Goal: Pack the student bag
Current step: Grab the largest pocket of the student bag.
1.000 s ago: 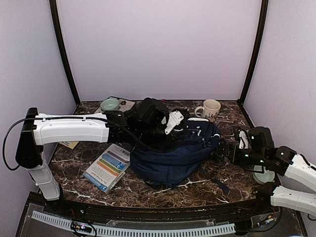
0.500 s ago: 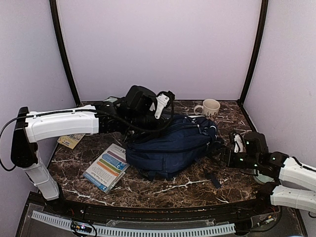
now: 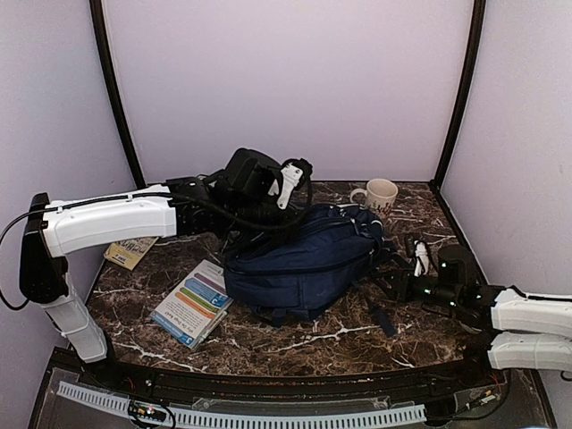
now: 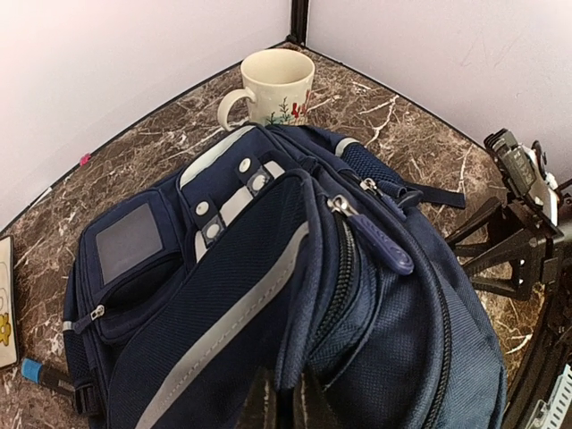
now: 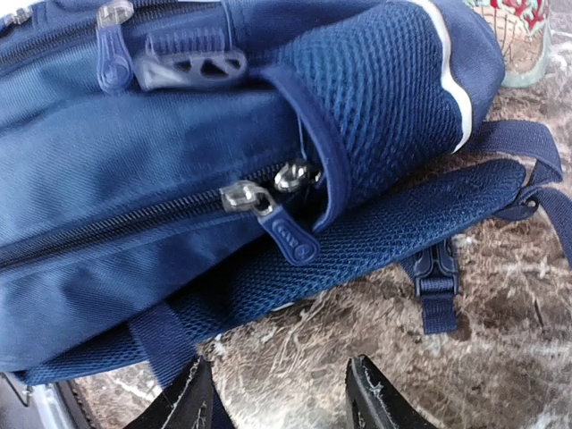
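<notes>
Top external view: on the marble surface (image 3: 295,344), the student bag (image 3: 304,264) lies at frame centre, visible zips closed, contents hidden. Left pincer (image 4: 279,402) is clenched on a fold of its fabric; right pincer (image 5: 281,398) stands released just beside it. Mug (image 3: 382,195) sits upper right.

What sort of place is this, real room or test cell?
Likely a lab robot test cell, not a real room: plain lilac walls with black corner posts, a marble-patterned tabletop, and staged props: a student bag, mug and booklets.

One student bag (image 3: 304,268), one mug (image 3: 382,194), at least two booklets
</notes>
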